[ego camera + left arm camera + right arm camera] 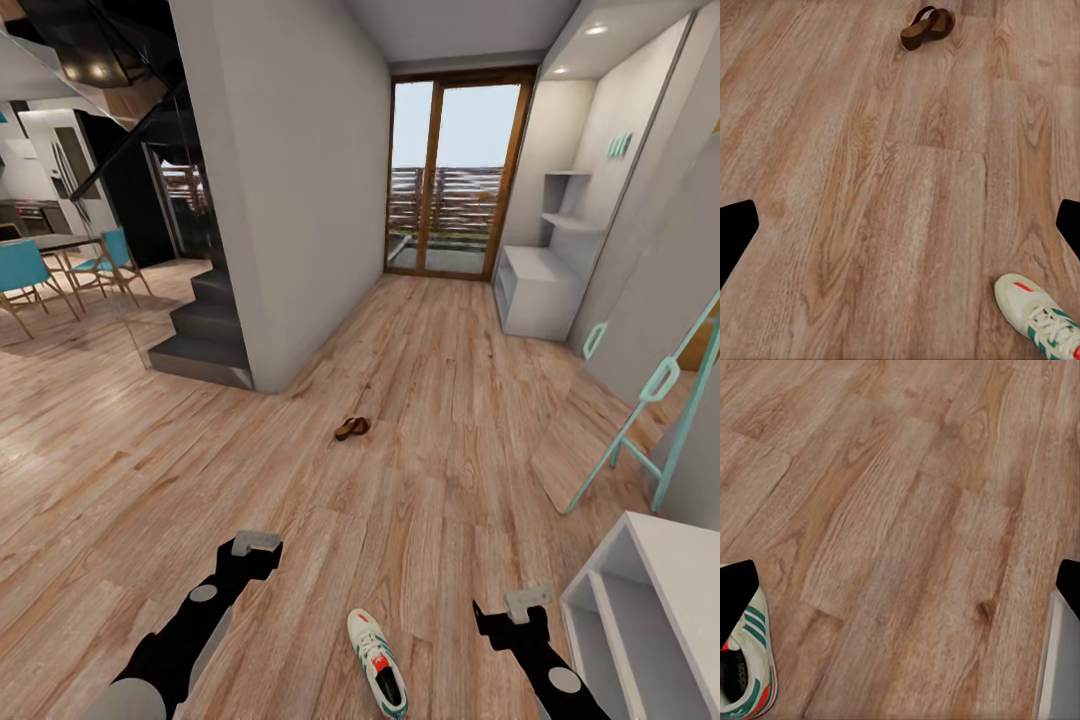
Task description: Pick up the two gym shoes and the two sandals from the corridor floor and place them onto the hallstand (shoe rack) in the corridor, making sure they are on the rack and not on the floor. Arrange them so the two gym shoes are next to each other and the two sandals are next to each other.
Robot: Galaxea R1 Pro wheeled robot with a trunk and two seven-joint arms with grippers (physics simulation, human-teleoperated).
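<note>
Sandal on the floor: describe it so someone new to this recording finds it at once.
Start at the glass door at the corridor's far end and follow the corridor floor back toward the robot. Partway along, right of the staircase, lies the sandal. It is small and dark brown, unlike the white, green-striped gym shoe much nearer.

Readable text: "adidas" on the gym shoe's insole.
Gym shoe (377, 663) tongue: a red-orange label patch, no letters legible.
Gym shoe side: green stripes, no brand word to be made out.
Sandals (351, 428), at 12 o'clock from the shoe: too small to show any marking.
</note>
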